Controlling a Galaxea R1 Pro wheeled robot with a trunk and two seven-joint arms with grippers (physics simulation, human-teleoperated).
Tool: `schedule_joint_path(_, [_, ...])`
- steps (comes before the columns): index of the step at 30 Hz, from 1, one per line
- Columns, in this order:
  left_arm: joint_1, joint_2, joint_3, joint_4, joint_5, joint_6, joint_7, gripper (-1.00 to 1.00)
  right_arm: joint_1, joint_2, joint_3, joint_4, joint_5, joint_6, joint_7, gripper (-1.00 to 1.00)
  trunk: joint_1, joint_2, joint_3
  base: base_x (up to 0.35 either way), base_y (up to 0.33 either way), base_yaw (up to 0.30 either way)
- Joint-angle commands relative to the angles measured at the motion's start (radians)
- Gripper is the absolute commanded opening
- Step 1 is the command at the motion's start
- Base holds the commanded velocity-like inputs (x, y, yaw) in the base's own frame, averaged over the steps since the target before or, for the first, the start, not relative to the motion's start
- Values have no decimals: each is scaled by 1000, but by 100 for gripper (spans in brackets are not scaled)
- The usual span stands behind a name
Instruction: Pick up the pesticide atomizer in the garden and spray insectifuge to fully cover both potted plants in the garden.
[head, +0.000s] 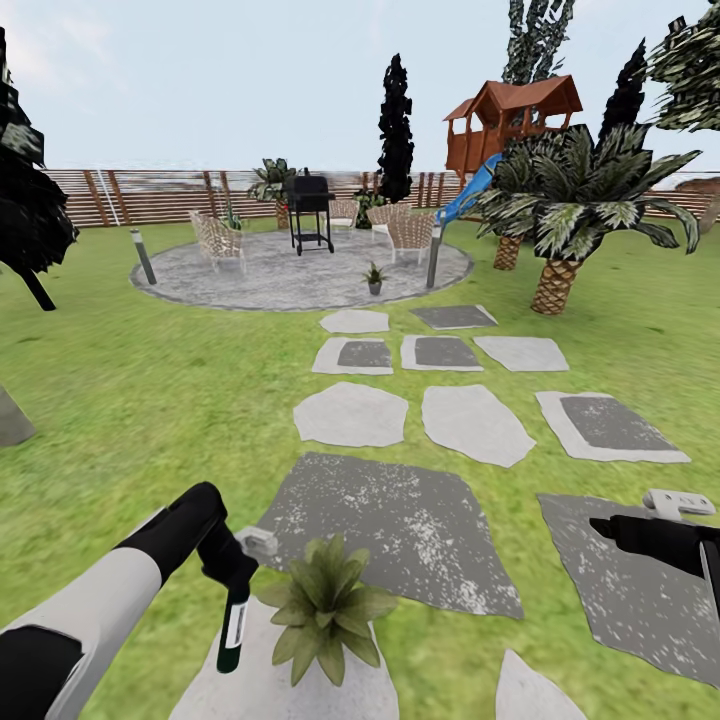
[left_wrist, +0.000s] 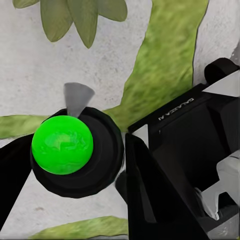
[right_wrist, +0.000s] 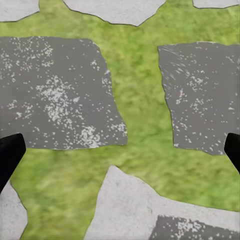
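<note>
- Two potted plants in the garden: near potted plant (head: 325, 605) on a pale stepping stone (head: 270, 680), far potted plant (head: 374, 278) well beyond it on the round patio (head: 270, 275)
- Left hand (head: 238, 570) clenched on the pesticide atomizer (head: 235, 625), just beside the near potted plant; bottle hanging downward
- Seen along the left hand: green-capped round end (left_wrist: 62, 145) of the bottle over pale stone, leaves (left_wrist: 75, 20) of the near potted plant close by
- Right hand (head: 650, 520) well apart from the near potted plant, over a dark speckled stone (head: 610, 590); fingertips (right_wrist: 10, 155) spread wide, released, grasping nothing
- Barbecue (head: 311, 210) and wicker chairs (head: 217, 240) behind the far potted plant; palm (head: 565, 215) off to one side
</note>
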Motion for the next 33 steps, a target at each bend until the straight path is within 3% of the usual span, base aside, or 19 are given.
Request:
schedule_joint_path(1, [0,1,-3,0,-8,6,-10,-100,-1,0,-1,-1,10,3,10,100,0,-1,-1,17,12,0])
schedule_joint_path(15, [11,-67,-4,49,-7,1,-12,-100,-1,-1,-1,-1,10,3,10,100,0,-1,-1,2,2,0])
schedule_joint_path(26, [11,-69,7,48,0,-3,-13,-100,-1,-1,-2,-1,10,3,10,100,0,-1,-8,0,0,26])
schedule_joint_path(33, [9,-61,11,48,69,-4,-13,-100,-1,-1,-2,-1,10,3,10,100,0,-1,-16,0,0,69])
